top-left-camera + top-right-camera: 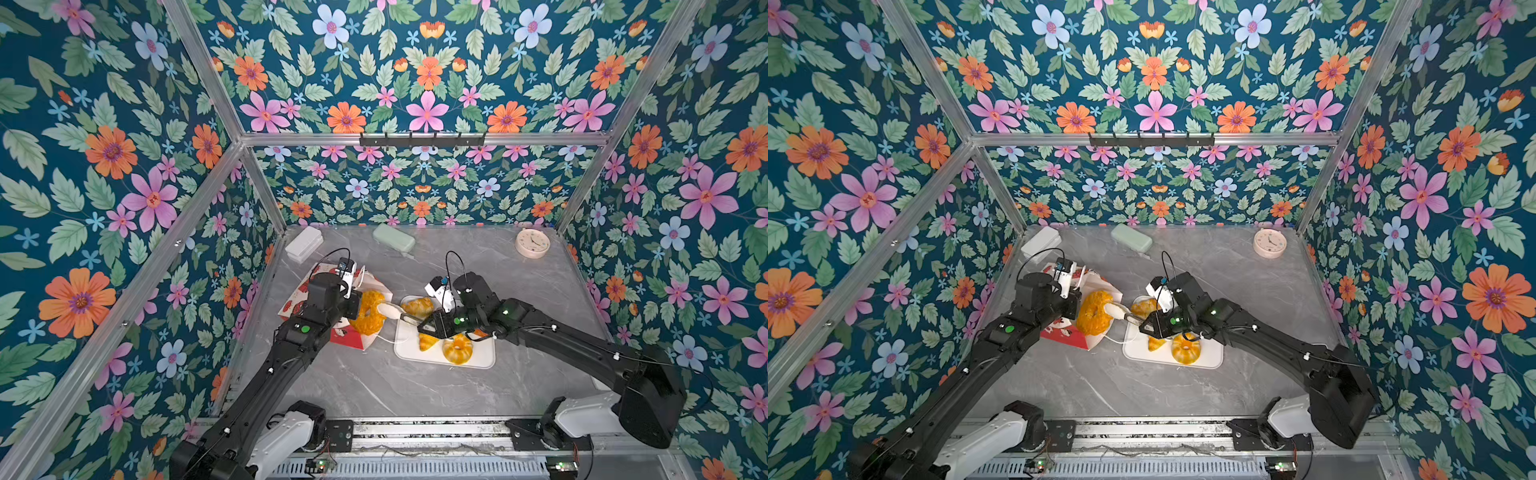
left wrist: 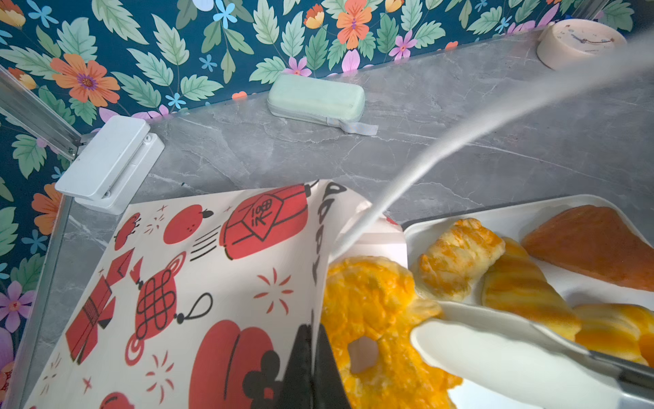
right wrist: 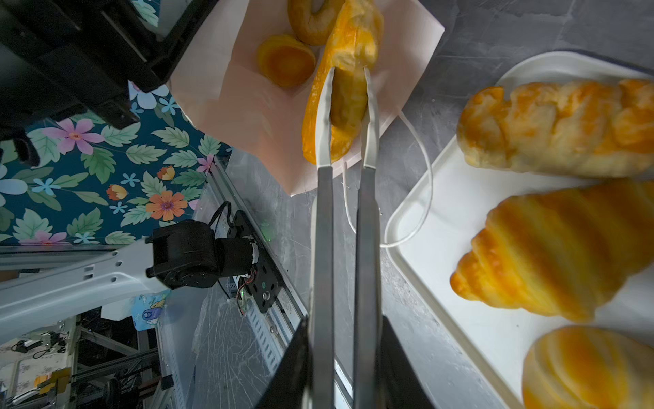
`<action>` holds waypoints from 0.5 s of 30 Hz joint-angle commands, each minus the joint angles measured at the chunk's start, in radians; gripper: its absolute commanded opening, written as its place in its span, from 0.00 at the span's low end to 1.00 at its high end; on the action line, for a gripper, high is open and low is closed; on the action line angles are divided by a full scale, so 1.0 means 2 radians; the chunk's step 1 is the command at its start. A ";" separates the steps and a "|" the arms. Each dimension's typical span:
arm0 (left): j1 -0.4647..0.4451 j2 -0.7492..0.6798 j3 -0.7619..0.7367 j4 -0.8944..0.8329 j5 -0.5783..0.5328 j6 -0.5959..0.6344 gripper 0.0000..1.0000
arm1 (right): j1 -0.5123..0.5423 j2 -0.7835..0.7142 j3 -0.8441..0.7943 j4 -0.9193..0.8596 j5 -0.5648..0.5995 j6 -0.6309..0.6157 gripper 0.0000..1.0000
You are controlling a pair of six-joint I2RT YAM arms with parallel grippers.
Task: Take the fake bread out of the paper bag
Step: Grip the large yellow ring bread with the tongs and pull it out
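Note:
The paper bag (image 1: 301,297), white with red prints, lies tipped on the grey table with its mouth toward the white tray (image 1: 484,360). My left gripper (image 2: 313,371) is shut on the bag's mouth edge (image 2: 212,283). My right gripper (image 3: 345,354) is shut on metal tongs (image 3: 323,230). The tongs' white tips clamp the large ring of fake bread (image 3: 346,88) at the bag mouth, also seen in a top view (image 1: 368,320). A small ring (image 3: 311,21) and a round bun (image 3: 285,60) lie inside the bag. A twisted roll (image 3: 555,131), a croissant (image 3: 548,255) and a ring bun (image 1: 457,350) rest on the tray.
A white box (image 1: 304,243), a pale green case (image 1: 394,239) and a pink clock (image 1: 532,243) stand along the back wall. The bag's white cord handle (image 3: 423,198) loops over the tray's rim. Floral walls close in both sides.

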 commanded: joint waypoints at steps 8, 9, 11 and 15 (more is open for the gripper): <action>0.003 0.002 0.002 0.006 -0.002 -0.002 0.00 | -0.008 -0.116 -0.044 -0.010 0.056 -0.014 0.18; 0.004 0.002 0.003 0.006 -0.002 -0.001 0.00 | -0.008 -0.131 -0.048 -0.017 0.062 -0.014 0.19; 0.003 0.002 0.002 0.006 -0.002 -0.002 0.00 | -0.009 -0.160 -0.054 -0.034 0.074 -0.014 0.19; 0.004 0.001 0.003 0.006 -0.003 -0.001 0.00 | -0.009 -0.213 -0.050 -0.097 0.107 -0.010 0.20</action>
